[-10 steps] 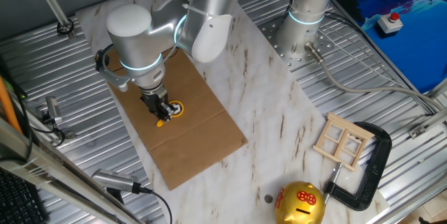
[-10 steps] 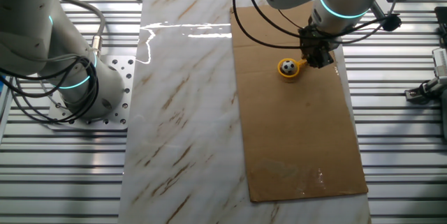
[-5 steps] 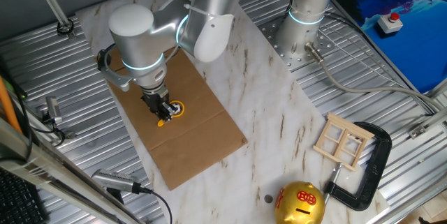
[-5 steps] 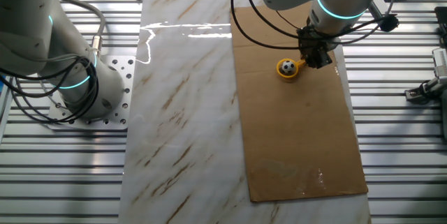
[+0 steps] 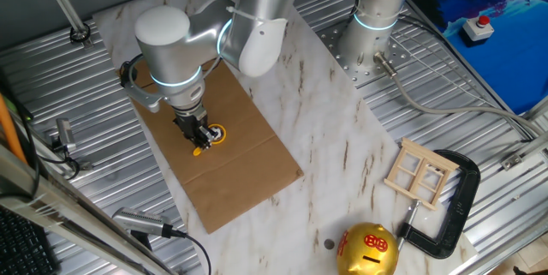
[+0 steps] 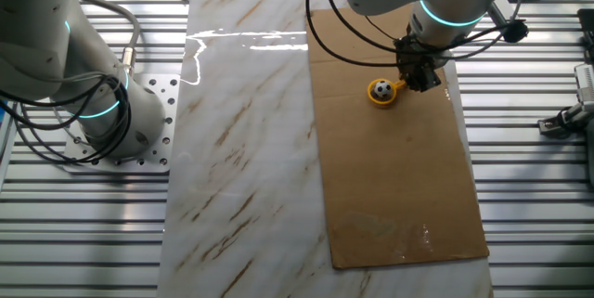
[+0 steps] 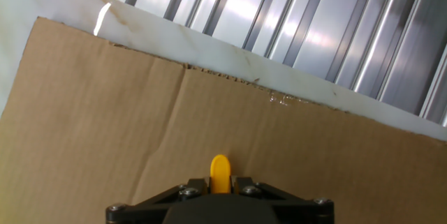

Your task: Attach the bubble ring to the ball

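The gripper (image 6: 419, 77) is sitting low over the cardboard sheet (image 6: 399, 187), and its fingers are pinching narrow on the handle of the bubble ring (image 6: 383, 92). The hand view is showing that grip best: the yellow handle tip (image 7: 220, 172) is poking out between the two black finger blocks, with bare cardboard (image 7: 140, 119) stretching beyond it to the marble edge and the ribbed metal behind. That same view is showing nothing of the hoop or the ball, which are hidden behind the gripper body.

The other fixed view is filling that in: the ball (image 6: 380, 88) is sitting inside the yellow hoop, which is lying flat on the cardboard, just beside the gripper tips. In one fixed view the gripper (image 5: 198, 136) is covering only part of the ring (image 5: 212, 135), so most of the yellow hoop and the handle tip are showing, and the ball is partly hidden behind the fingers.

Further out, that view is also showing a gold piggy bank (image 5: 368, 251), a small wooden frame (image 5: 419, 172) and a black clamp (image 5: 449, 211) at the far end of the marble tabletop (image 5: 334, 138).
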You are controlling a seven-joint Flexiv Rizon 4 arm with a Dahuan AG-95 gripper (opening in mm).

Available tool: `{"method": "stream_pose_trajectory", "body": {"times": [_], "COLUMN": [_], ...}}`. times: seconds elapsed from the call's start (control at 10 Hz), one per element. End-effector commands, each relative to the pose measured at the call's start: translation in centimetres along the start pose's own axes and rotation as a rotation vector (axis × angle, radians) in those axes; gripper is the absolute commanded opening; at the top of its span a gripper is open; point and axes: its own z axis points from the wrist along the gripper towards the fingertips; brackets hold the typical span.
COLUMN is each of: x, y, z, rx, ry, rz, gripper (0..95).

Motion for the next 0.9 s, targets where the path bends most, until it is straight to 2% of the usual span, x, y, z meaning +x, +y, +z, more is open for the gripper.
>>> {"method": "stream_pose_trajectory", "body": {"times": [0.1, 0.2, 0.7, 0.9], "x": [0.0, 0.0, 0.2, 0.7], "y": [0.0, 0.0, 0.1, 0.3], "z": [0.0, 0.0, -0.4, -1.8], "rx": [0.001, 0.001, 0.004, 0.005], "ry": [0.003, 0.003, 0.005, 0.006], "rz": [-0.007, -0.014, -0.023, -0.024], "gripper": [0.0, 19.0, 19.0, 19.0]}}
